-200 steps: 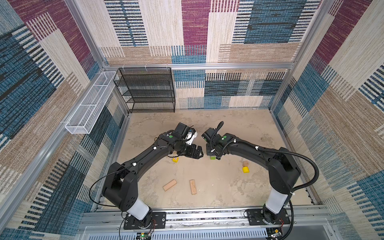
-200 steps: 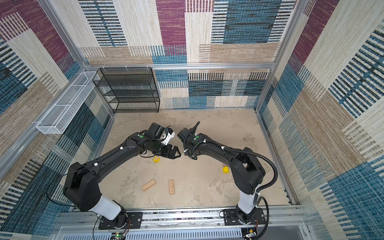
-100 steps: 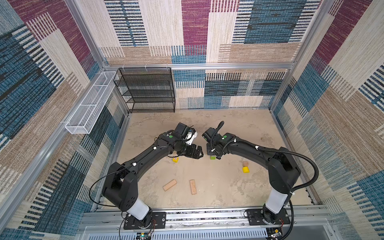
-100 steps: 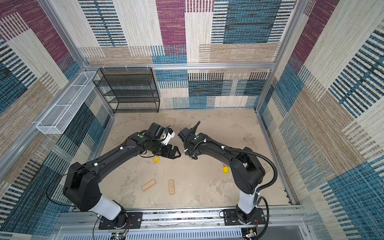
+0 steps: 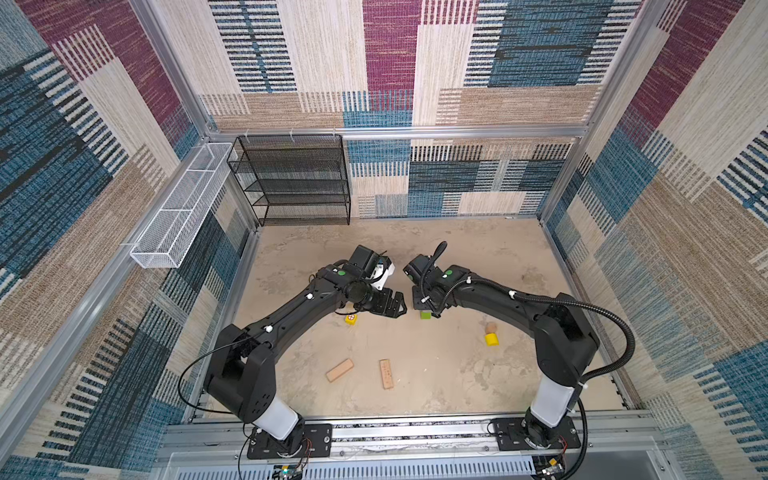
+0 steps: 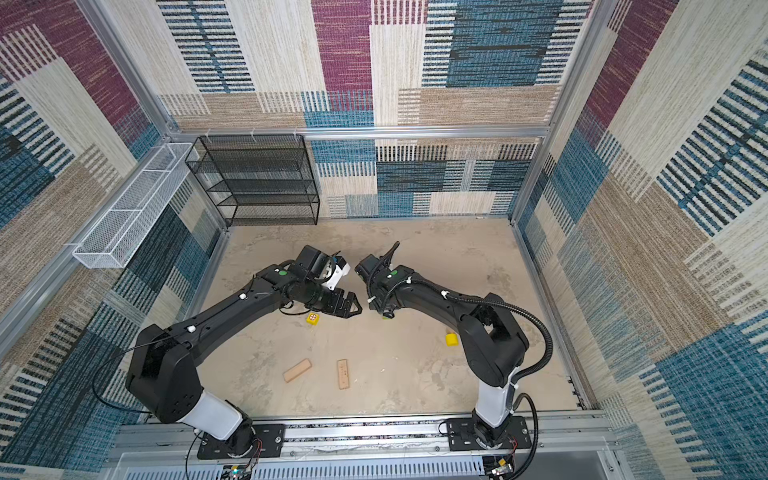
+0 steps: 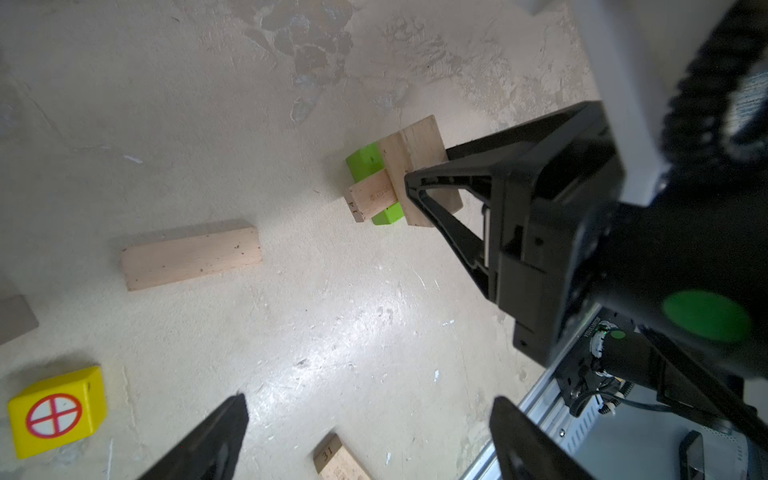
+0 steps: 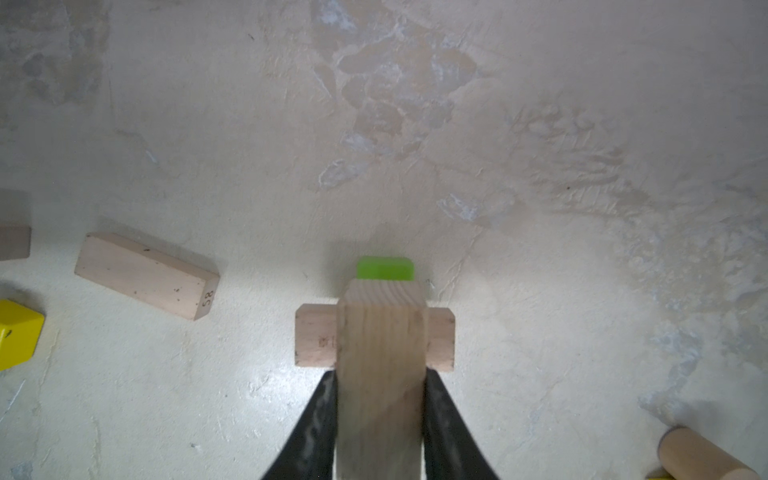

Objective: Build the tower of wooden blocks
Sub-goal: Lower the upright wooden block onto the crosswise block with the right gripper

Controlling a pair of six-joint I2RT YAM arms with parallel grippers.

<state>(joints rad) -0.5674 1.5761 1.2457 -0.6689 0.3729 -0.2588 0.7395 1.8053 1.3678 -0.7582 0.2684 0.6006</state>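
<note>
The right gripper [image 8: 380, 376] pinches a tan brick [image 8: 380, 328] directly over the wood block tower [image 7: 374, 195], a crosswise brick [image 8: 316, 336] on the green block [image 8: 385, 268], mid-counter [image 5: 449, 365]. The left gripper [image 7: 369, 403] hangs spread near the yellow cube [image 7: 56, 411].

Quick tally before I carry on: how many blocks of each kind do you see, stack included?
Tan oblong wooden bricks: 5
Part-seen tan wooden block: 1
Tan wooden cylinder: 1
Yellow cube with red mark: 1
Yellow cylinder: 1
Green oblong block: 1
Total: 10
</note>
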